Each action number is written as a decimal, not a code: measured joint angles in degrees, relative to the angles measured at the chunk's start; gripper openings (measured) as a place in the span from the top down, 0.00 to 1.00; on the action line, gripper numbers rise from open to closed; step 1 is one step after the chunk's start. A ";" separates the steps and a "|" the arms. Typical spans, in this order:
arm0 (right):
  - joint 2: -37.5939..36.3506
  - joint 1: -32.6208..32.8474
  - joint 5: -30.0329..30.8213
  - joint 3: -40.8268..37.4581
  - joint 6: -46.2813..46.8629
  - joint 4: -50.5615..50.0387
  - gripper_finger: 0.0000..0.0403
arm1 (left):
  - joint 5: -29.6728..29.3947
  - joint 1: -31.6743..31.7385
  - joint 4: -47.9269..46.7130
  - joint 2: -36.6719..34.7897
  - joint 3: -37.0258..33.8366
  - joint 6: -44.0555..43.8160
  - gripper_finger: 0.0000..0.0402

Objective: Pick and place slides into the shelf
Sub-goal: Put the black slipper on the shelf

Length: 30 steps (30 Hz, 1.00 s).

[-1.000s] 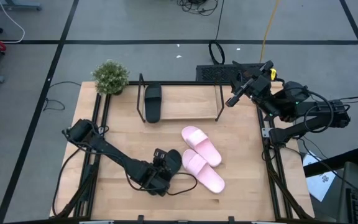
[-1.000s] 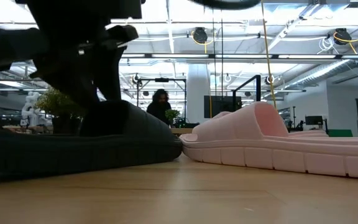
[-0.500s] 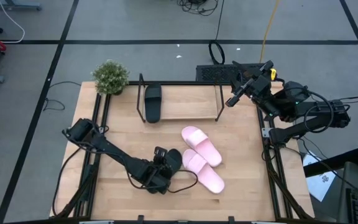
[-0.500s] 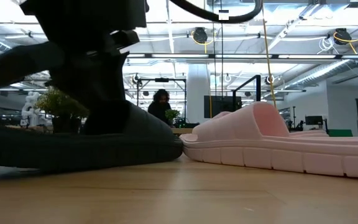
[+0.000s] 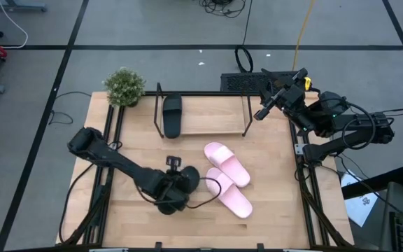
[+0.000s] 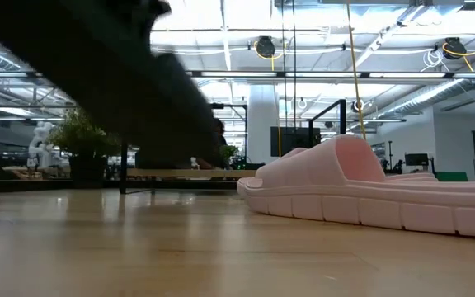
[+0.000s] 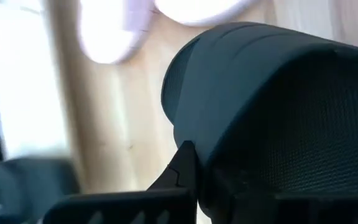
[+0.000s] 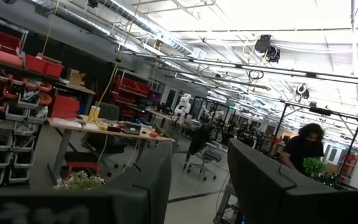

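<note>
One black slide (image 5: 171, 115) lies on the shelf (image 5: 212, 123) at the table's far side. The other black slide (image 5: 189, 180) is in my left gripper (image 5: 175, 186), near the table's front middle. It fills the left wrist view (image 7: 278, 106) and shows as a dark blurred slant in the low view (image 6: 97, 74). Two pink slides (image 5: 226, 163) (image 5: 231, 197) lie sole-down on the table, right of that gripper. My right gripper (image 5: 263, 112) hangs raised and open past the shelf's right end. My left gripper is shut on the black slide, coming at it slanting down from the table's left and near side. One finger (image 7: 180, 173) lies against the slide's rounded edge (image 7: 194, 140); the slide itself hides the other finger. The slide is lifted clear of the table and tilted.
A potted plant (image 5: 124, 85) stands at the table's far left corner. The nearer pink slide (image 6: 361, 190) lies close to the right of the lifted slide. Bare wood (image 5: 131, 140) spreads between the left arm and the shelf.
My left gripper has shut on the black slide, risen and drifted a little toward the table's far side, rolling somewhat. The slide, which lay flat on the table beside the pink one, is now lifted clear and tilted. The pink slides have stayed put.
</note>
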 joint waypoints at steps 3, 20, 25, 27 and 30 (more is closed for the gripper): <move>0.00 0.00 -0.01 0.00 0.00 0.03 0.64 | -5.47 0.89 -5.72 -3.17 4.32 -3.08 1.00; 0.00 0.00 -0.08 0.00 -0.94 2.90 0.64 | -27.75 25.89 10.20 -4.19 14.89 10.42 1.00; 0.00 -0.11 0.01 0.00 -3.22 3.67 0.64 | -26.20 31.66 13.57 0.35 14.95 15.89 1.00; 0.02 -0.11 0.08 0.00 -4.40 4.09 0.64 | -24.70 33.61 12.02 2.45 14.93 15.46 1.00; 0.00 -0.11 0.21 0.00 -5.38 4.19 0.64 | -23.88 35.38 9.99 5.74 14.89 15.41 1.00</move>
